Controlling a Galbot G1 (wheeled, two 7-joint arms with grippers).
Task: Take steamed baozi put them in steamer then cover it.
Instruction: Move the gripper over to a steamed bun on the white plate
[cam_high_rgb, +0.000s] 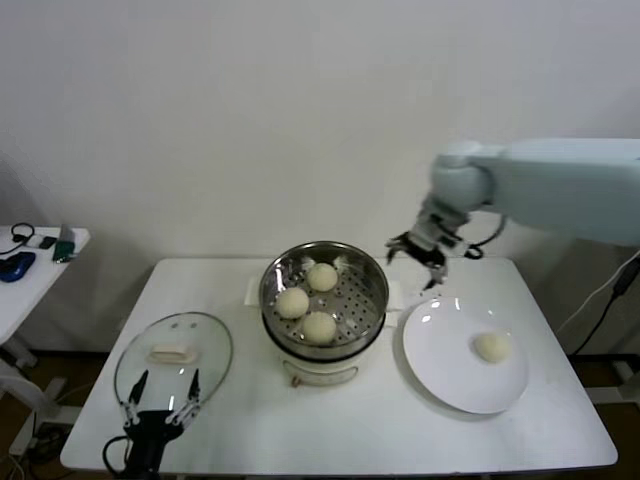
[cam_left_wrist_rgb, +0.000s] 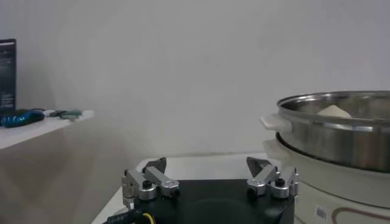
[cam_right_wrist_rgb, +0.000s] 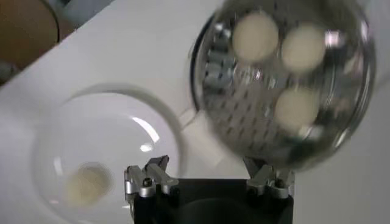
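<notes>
Three cream-white baozi (cam_high_rgb: 308, 301) lie in the shiny steamer (cam_high_rgb: 372, 272) at the table's middle; they also show in the right wrist view (cam_right_wrist_rgb: 298, 48). One baozi (cam_high_rgb: 491, 346) lies on the white plate (cam_high_rgb: 440, 370) to the right, seen also in the right wrist view (cam_right_wrist_rgb: 87, 184). My right gripper (cam_high_rgb: 420, 250) is open and empty, raised between the steamer and the plate. The glass cover (cam_high_rgb: 205, 372) with its cream handle lies flat at the front left. My left gripper (cam_high_rgb: 160, 398) is open and empty, raised over the cover's near edge.
The steamer's wall (cam_left_wrist_rgb: 341, 137) stands close beside my left gripper (cam_left_wrist_rgb: 207, 176). A side table (cam_high_rgb: 30, 262) with small dark items stands at the far left. The table's front edge is near my left arm.
</notes>
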